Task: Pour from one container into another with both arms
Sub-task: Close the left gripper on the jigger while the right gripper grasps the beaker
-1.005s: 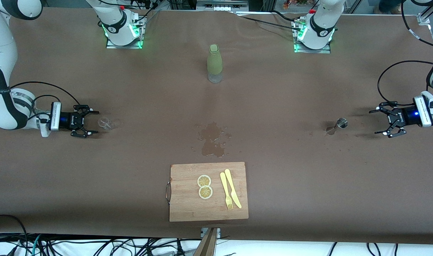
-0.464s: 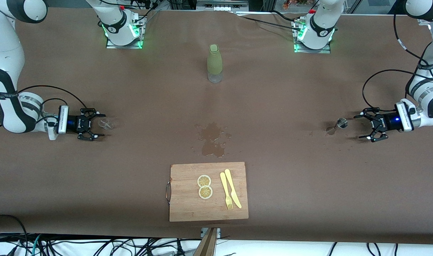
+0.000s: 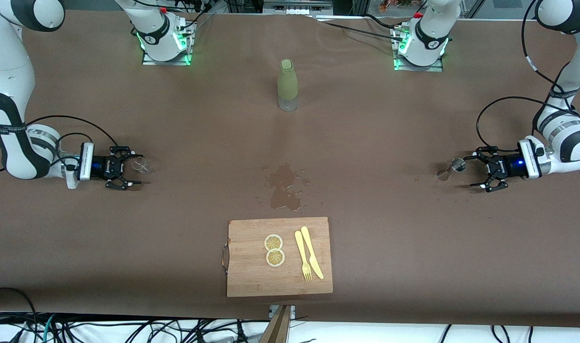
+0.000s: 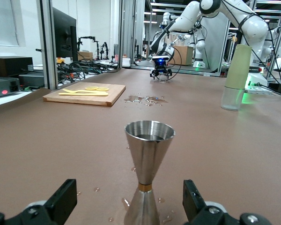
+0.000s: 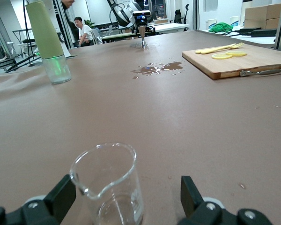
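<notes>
While both arms lie low along the table (image 3: 366, 143) with forearms level and pointing toward its middle, the left tool (image 3: 480, 167) stands spread just short of an upright steel jigger (image 4: 149, 168) at the left arm's end, not gripping it. At the right arm's end, the right tool (image 3: 130, 167) is likewise spread beside an upright glass beaker (image 5: 110, 185), released.

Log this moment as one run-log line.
left gripper: open, at jigger | right gripper: open, at glass beaker | nothing held | spill mid-table
</notes>
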You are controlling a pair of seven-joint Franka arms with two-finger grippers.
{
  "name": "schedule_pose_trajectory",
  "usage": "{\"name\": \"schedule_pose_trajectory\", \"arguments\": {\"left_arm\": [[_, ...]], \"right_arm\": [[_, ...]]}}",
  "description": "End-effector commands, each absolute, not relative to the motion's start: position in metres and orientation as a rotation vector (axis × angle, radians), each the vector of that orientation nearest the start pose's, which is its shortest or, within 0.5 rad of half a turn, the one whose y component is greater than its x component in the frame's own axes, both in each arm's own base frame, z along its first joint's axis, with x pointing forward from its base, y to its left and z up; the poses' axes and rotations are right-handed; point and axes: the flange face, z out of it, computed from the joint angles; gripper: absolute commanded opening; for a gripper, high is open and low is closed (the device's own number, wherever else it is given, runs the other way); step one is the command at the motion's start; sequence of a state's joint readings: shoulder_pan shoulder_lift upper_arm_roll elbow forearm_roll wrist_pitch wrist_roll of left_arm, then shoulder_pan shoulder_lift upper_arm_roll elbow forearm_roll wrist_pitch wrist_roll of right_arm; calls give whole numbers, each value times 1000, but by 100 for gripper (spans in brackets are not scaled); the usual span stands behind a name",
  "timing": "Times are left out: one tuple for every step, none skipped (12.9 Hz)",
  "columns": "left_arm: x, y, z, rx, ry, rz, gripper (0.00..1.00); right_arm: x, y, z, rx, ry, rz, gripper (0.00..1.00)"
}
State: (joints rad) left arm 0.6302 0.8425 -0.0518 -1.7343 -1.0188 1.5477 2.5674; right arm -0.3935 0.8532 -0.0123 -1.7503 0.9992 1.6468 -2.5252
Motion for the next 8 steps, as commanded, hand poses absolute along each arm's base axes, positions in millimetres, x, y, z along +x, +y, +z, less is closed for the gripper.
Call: {"name": "schedule_pose_trajectory", "arguments": {"left_arm": [[518, 218, 90, 1465, -1287, 1178, 99], [512, 213, 84, 1469, -1270, 1168, 99], [508, 208, 80, 1478, -1258, 1161, 99], [508, 199, 77, 1463, -1266, 1162, 99], [511, 190, 76, 1452, -1265, 1180, 99], [511, 184, 75, 1440, -1271, 1184, 99], [513, 180, 76, 1431, -1281, 1184, 99], [515, 177, 77, 1430, -1279, 1193, 99]], "right_arm": [[555, -137, 74, -1494, -1369, -901, 98], [555, -137, 74, -1495, -1368, -902, 95], [555, -137, 74, -1495, -1368, -902, 91], [555, -137, 74, -1495, -1367, -901, 87], [555, -136, 74, -1494, -1368, -900, 83], [555, -137, 74, -1495, -1368, -898, 78], [555, -137, 74, -1495, -1370, -897, 66], [555, -136, 74, -1493, -1374, -894, 58]]}}
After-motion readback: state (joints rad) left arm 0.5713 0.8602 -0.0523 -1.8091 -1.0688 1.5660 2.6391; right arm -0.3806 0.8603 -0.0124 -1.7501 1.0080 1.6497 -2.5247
